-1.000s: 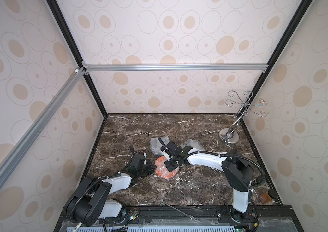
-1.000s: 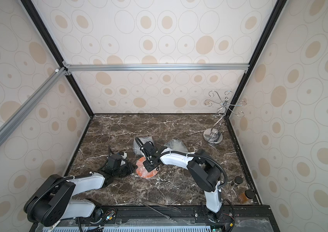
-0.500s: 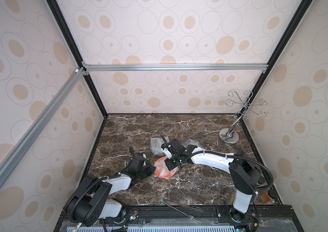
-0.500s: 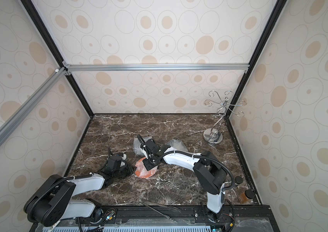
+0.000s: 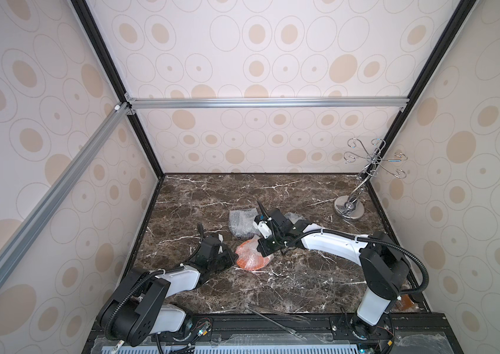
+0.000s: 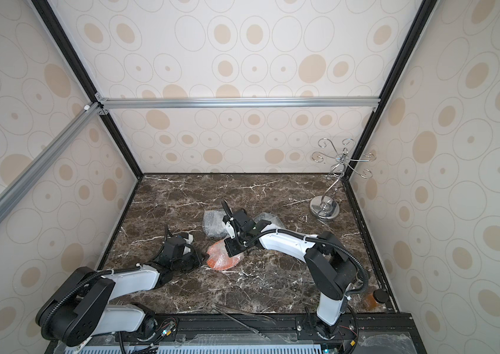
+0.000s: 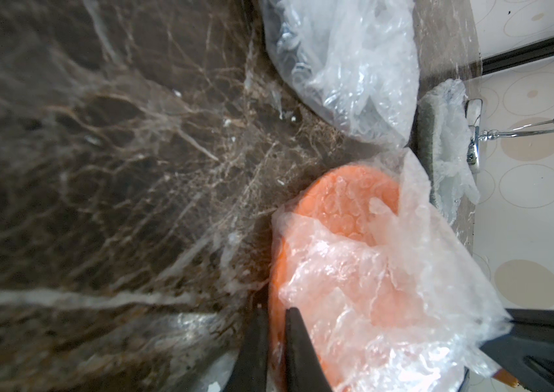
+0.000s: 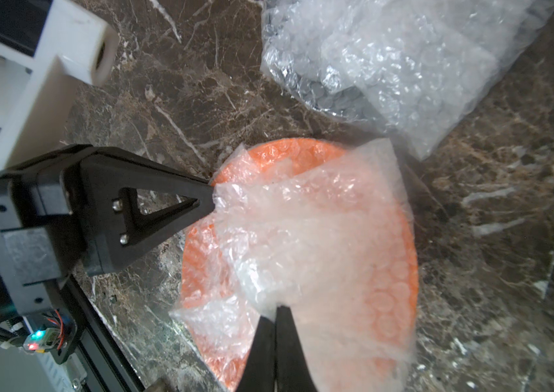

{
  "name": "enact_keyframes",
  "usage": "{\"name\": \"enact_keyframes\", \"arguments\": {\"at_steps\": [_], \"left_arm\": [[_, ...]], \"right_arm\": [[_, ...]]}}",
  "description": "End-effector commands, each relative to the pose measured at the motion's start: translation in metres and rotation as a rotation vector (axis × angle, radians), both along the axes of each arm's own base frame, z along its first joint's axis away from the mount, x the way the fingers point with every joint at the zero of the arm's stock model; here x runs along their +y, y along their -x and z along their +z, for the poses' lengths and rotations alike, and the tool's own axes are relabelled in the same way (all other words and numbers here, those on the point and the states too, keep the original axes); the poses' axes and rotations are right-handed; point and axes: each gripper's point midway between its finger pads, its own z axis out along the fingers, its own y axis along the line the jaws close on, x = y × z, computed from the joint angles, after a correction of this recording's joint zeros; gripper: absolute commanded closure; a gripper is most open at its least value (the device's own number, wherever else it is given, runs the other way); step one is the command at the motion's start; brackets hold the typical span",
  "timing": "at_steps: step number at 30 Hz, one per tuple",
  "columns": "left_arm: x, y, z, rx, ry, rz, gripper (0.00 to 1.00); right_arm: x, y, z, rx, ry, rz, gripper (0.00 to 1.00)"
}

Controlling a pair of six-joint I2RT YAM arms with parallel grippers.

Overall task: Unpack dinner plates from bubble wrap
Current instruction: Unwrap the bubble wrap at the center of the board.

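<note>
Under bubble wrap (image 8: pixel 302 230), orange plate (image 8: pixel 282 149) half hidden

Glossy marble table (image 5: pixel 273 190); clear crinkly bubble wrap (image 8: pixel 319 237); chrome stand (image 5: pixel 349 211).

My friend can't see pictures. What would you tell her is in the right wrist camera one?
An orange plate lies on a dark marble table, loosely covered in clear bubble wrap. The right hand pinches a fold of the wrap while the left hand grips the plate's rim. Another bubble-wrapped bundle lies nearby.
</note>
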Motion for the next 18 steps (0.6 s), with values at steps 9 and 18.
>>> {"name": "enact_keyframes", "arguments": {"at_steps": [9, 18], "left_arm": [[0.018, 0.005, -0.007, 0.008, -0.075, 0.057, 0.98], [0.03, 0.013, -0.015, 0.02, -0.126, 0.084, 1.0]], "right_arm": [[0.018, -0.005, 0.032, 0.048, -0.238, -0.091, 1.0], [0.016, -0.007, 0.035, 0.063, -0.303, -0.14, 1.0]]}}
